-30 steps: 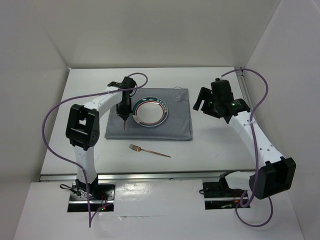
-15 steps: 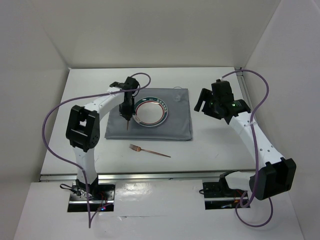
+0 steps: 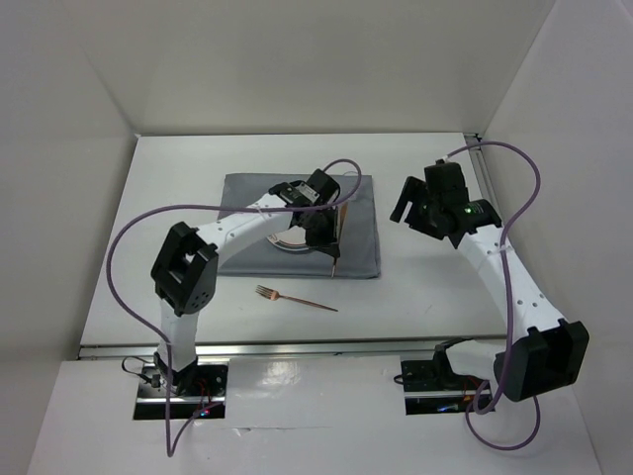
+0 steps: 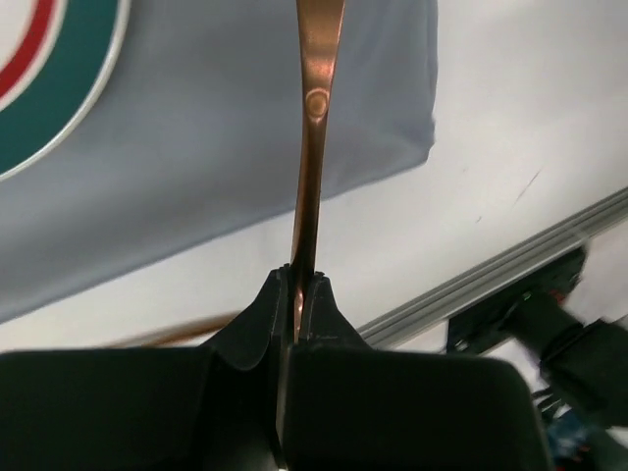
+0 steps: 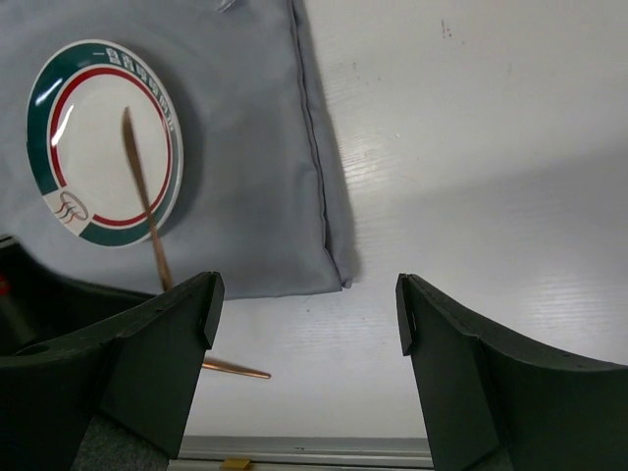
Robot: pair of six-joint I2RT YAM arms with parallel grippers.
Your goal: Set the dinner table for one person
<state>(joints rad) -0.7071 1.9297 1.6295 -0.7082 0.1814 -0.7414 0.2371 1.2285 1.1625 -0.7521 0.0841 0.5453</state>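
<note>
My left gripper (image 3: 324, 230) is shut on a thin copper knife (image 3: 334, 259) and holds it over the right part of the grey cloth mat (image 3: 361, 233), tip toward the mat's far edge. In the left wrist view the knife (image 4: 314, 128) runs out from the closed jaws (image 4: 299, 280) over the mat's corner (image 4: 216, 147). The green-and-red rimmed plate (image 3: 282, 240) lies on the mat, partly hidden by my left arm; it also shows in the right wrist view (image 5: 103, 142). A copper fork (image 3: 297, 298) lies on the white dinner table (image 3: 425, 287) in front of the mat. My right gripper (image 3: 404, 203) is open and empty, right of the mat.
An aluminium rail (image 3: 297, 348) runs along the table's near edge, another along the right edge (image 3: 485, 168). White walls enclose the left, back and right sides. My left arm's purple cable (image 3: 341, 168) loops over the mat's far part.
My left arm has swung right with the knife, from the plate's left side across to its right side. The right arm has barely moved.
</note>
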